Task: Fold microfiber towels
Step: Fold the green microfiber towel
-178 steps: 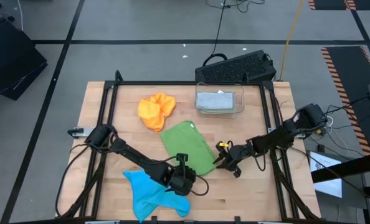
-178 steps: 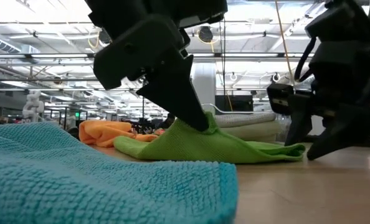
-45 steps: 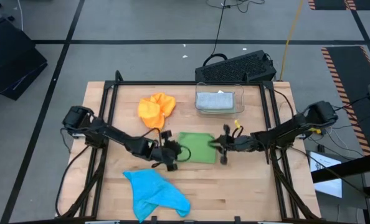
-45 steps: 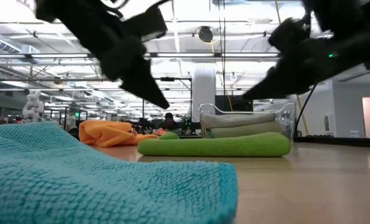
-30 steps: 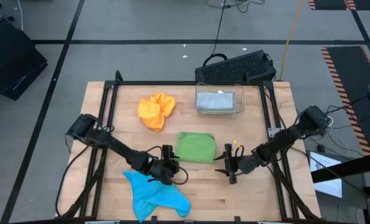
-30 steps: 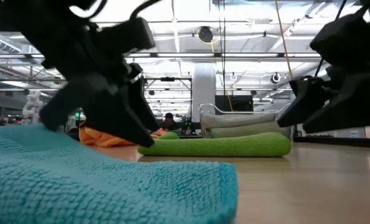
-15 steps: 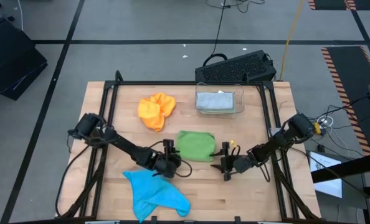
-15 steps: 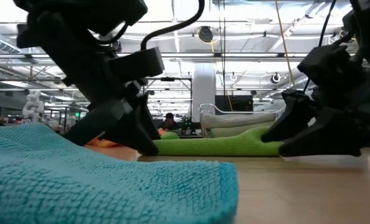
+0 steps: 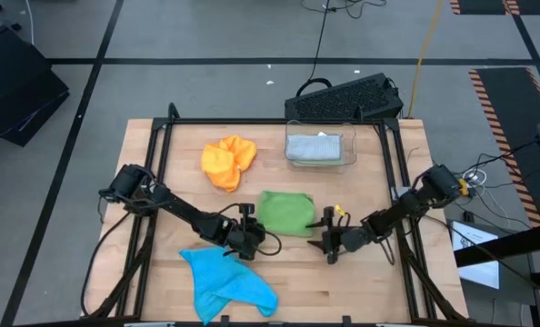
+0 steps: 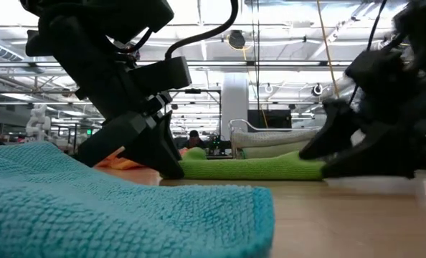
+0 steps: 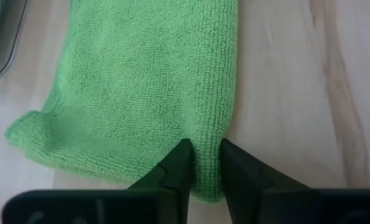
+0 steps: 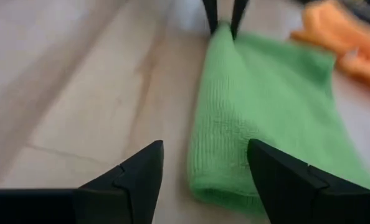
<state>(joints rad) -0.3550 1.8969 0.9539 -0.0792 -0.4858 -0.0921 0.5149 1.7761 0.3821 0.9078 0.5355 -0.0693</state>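
blue towel [image 10: 120, 208]: cut off by low view's edge | bin [image 9: 321, 150] contents: folded grey towel

The green towel [image 11: 154, 93] is soft looped cloth with a nubbly, matt pile. The blue towel [image 10: 120, 215] shows the same coarse terry weave. The table [image 9: 361, 282] is pale, smooth wood with visible grain. The bin [image 9: 320, 162] is clear glossy plastic.

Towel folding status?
Done: grey folded towel sits in the clear plastic bin. In hand: left end effector pinches the half-folded bright green towel's corner; right end effector open at its other end. Left: crumpled orange towel, blue towel.
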